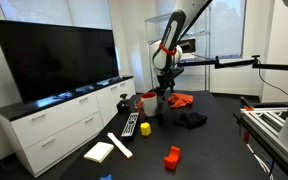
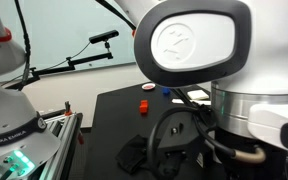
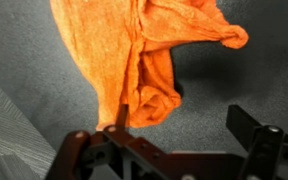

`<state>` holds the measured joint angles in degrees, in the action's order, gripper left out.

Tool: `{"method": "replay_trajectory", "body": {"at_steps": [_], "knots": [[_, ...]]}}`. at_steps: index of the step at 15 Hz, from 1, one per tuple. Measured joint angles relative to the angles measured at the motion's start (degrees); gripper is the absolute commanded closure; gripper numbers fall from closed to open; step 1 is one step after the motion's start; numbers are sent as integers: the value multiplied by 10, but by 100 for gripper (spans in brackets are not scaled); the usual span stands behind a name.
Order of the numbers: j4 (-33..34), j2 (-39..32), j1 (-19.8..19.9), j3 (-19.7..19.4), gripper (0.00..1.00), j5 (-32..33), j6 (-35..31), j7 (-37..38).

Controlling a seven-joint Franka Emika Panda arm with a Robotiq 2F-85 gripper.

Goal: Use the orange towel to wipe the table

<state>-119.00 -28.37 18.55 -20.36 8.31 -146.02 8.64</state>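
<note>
Currently fingers (image 3: 244, 122) spread wide, gripping nothing; gripper (image 3: 182, 126) hangs low above the near hem of the orange towel (image 3: 144, 50), which lies crumpled on the dark desk (image 3: 246, 75). Judgement: shift forward over the thick central fold, descend until tips meet the desk, then close on bunched cloth, so wiping drags it rather than sheds it. Towel: soft, nubbly weave, deep creases, one twisted corner. Desk: smooth, matte.

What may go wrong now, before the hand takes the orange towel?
1. In the wrist view only the edge of the orange towel reaches into the open hand; closing may catch a thin fold or miss.
2. In an exterior view a black cloth lies close by; wiping could drag it along.
</note>
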Motion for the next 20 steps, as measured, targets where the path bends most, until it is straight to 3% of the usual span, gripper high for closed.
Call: {"method": "replay_trajectory", "body": {"at_steps": [16,20], "knots": [[-12,7,17,-12,0,-44,-4,26],[-35,3,11,-2,0,-17,-26,-26]]}}
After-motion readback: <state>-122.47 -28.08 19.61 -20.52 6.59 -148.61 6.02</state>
